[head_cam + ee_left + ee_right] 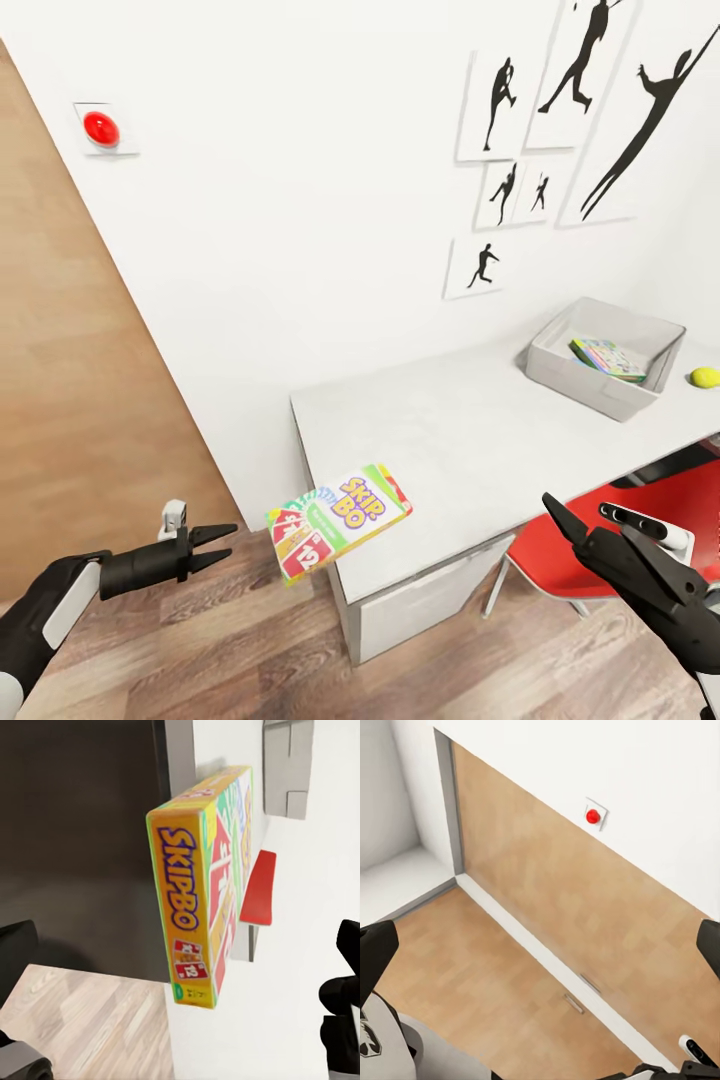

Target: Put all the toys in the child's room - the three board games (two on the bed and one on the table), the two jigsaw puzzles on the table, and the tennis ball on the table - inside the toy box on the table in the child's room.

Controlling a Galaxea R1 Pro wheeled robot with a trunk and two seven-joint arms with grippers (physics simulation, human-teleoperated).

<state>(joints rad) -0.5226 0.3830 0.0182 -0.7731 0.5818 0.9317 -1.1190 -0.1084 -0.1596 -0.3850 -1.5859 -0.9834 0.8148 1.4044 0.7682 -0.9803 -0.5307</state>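
The green-yellow Skip-Bo board game [340, 522] lies flat on the near left corner of the white table [450, 440], overhanging its edge. My left gripper [218, 545] hovers open just left of it, not touching. In the left wrist view the Skip-Bo box [199, 892] shows edge-on ahead of the spread fingers [341, 990]. The grey toy box [560, 372] stands at the table's far right with a flat colourful item [608, 358] leaning inside. The tennis ball [704, 377] rests right of it. My right gripper [592, 520] is open and empty by the table's front edge.
A red chair [585, 560] is tucked under the table beside my right arm. A wooden door [70, 400] fills the left, with a red wall button [101, 128] above. Black silhouette pictures [560, 130] hang behind the table. Wood-plank floor [250, 650] lies below.
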